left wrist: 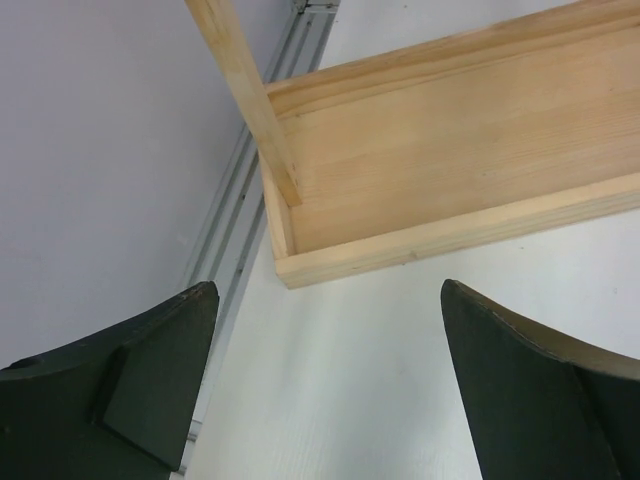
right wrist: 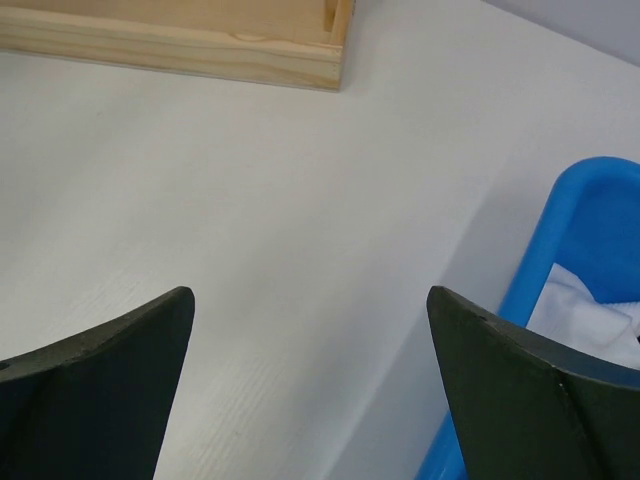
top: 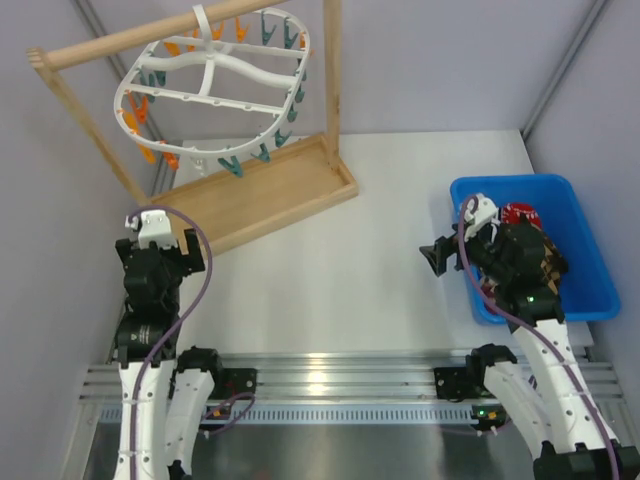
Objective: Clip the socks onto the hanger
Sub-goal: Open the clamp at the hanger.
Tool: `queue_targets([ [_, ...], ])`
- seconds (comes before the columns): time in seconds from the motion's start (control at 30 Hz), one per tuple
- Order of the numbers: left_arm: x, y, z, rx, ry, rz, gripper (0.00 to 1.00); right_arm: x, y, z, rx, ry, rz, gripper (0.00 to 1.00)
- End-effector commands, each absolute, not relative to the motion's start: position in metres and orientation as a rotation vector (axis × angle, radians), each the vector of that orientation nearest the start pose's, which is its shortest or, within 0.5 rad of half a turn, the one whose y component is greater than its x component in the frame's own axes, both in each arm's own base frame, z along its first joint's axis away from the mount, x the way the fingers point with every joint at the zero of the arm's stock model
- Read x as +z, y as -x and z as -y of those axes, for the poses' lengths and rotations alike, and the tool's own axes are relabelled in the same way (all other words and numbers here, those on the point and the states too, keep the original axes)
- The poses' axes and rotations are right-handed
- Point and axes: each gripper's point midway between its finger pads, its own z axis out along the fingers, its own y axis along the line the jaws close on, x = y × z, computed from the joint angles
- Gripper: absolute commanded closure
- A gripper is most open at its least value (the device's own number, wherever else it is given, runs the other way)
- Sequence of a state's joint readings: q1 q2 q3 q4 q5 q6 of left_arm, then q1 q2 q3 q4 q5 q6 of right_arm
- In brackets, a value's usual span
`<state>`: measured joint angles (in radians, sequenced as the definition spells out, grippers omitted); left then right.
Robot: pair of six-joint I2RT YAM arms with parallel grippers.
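A white table (top: 400,220) stands between pale grey walls, with metal rails along its near edge where the two arms are bolted.

At the far left, the hanger (top: 208,68) hangs by its hook from the top pole of a wooden rack (top: 150,35). It is a white plastic oval with curved crossbars, tilted towards the camera. Orange clips (top: 135,115) line its left and far rim, and teal clips (top: 232,168) line its near and right rim. No clip shows any fabric in it. The rack's tray base (top: 270,195) lies beneath it on the table.

At the right, a blue bin (top: 585,255) holds the socks (top: 520,213). A red one shows at the far end and a brown patterned piece beside the arm. The right wrist view catches a white one (right wrist: 580,310) inside the bin wall. The arm covers most of the rest.

The right arm reaches up over the bin, its wrist turned to the left. The right gripper (right wrist: 308,295) is spread wide and holds nothing, over bare table just left of the bin. The left arm stands folded at the near left. The left gripper (left wrist: 328,290) is likewise parted and unloaded, above the table by the tray's near left corner.
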<state>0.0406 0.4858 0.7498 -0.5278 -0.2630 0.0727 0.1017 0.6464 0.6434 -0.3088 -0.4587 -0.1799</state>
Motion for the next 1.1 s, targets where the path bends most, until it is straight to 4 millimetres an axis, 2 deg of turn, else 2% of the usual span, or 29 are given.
queue_targets([
  [0.0,0.294,-0.226,-0.042,0.191,0.167,-1.746,0.02,0.271,-0.267,-0.11,0.41,0.606,-1.599,0.0],
  [0.03,0.304,-0.225,-0.034,0.152,0.136,-1.729,0.02,0.272,-0.27,-0.112,0.421,0.614,-1.6,0.0],
  [0.1,0.311,-0.224,-0.018,0.037,0.134,-1.72,0.02,0.274,-0.273,-0.118,0.451,0.629,-1.6,0.0],
  [0.17,0.327,-0.223,0.002,-0.101,0.124,-1.681,0.03,0.276,-0.279,-0.127,0.486,0.65,-1.611,0.0],
  [0.27,0.354,-0.218,0.022,-0.23,0.091,-1.59,0.06,0.281,-0.285,-0.142,0.521,0.684,-1.598,0.0],
  [0.3,0.371,-0.215,0.027,-0.257,0.065,-1.524,0.08,0.286,-0.287,-0.153,0.542,0.707,-1.577,0.0],
  [0.4,0.39,-0.207,0.052,-0.373,-0.04,-1.436,0.11,0.292,-0.29,-0.171,0.561,0.747,-1.553,0.0],
  [0.43,0.401,-0.205,0.057,-0.398,-0.071,-1.391,0.12,0.295,-0.288,-0.188,0.593,0.786,-1.538,0.0],
  [0.5,0.403,-0.204,0.073,-0.471,-0.144,-1.382,0.14,0.297,-0.288,-0.203,0.619,0.814,-1.53,0.0],
  [0.53,0.405,-0.205,0.076,-0.488,-0.162,-1.379,0.15,0.301,-0.286,-0.218,0.652,0.845,-1.513,0.0],
  [0.6,0.413,-0.209,0.081,-0.518,-0.182,-1.365,0.16,0.308,-0.285,-0.233,0.678,0.877,-1.496,0.0],
  [0.63,0.419,-0.211,0.081,-0.522,-0.177,-1.354,0.17,0.305,-0.283,-0.245,0.702,0.904,-1.498,0.0],
  [0.73,0.437,-0.222,0.084,-0.567,-0.159,-1.31,0.21,0.306,-0.282,-0.264,0.742,0.929,-1.49,0.0],
  [0.77,0.444,-0.228,0.086,-0.598,-0.154,-1.292,0.26,0.307,-0.282,-0.268,0.75,0.926,-1.487,0.0],
  [0.87,0.448,-0.241,0.086,-0.648,-0.109,-1.292,0.29,0.304,-0.277,-0.282,0.771,0.942,-1.494,0.0],
  [0.9,0.457,-0.242,0.086,-0.648,-0.113,-1.251,0.29,0.305,-0.275,-0.285,0.774,0.947,-1.49,0.0],
  [1.07,0.462,-0.258,0.08,-0.623,-0.086,-1.215,0.27,0.309,-0.271,-0.304,0.796,0.967,-1.464,0.0],
])
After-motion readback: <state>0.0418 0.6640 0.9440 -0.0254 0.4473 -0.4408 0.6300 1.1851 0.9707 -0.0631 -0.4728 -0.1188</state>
